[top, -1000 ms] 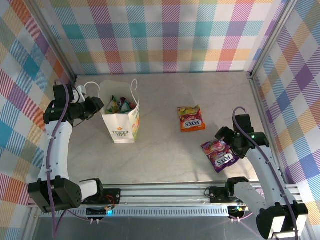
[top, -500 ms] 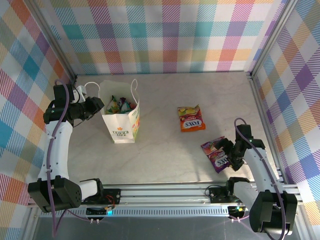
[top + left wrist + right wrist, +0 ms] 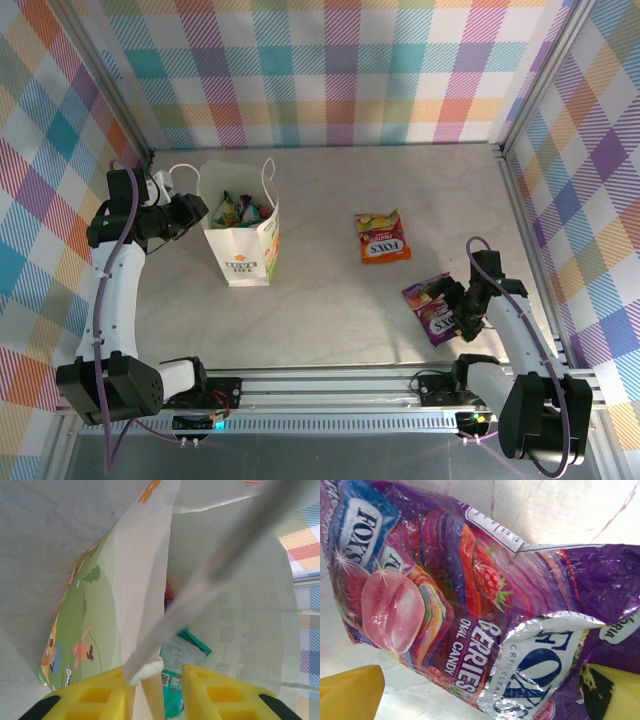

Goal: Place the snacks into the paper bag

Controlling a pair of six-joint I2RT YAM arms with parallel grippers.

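Two hands split the work: left hand (image 3: 192, 212) straddles the paper bag's nine-o'clock rim, part open, to hold it open, right hand (image 3: 458, 313) straddles the purple packet (image 3: 425, 297), spread wide.

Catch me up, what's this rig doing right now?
It is packing snacks into the paper bag. The left pincer is part open around the bag's side wall, holding the standing bag open; several packets already lie inside. The right pincer is wide open, low over the purple Fox's packet near the table's right front, one finger on each side, not yet closed. An orange Fox's packet lies loose further back.
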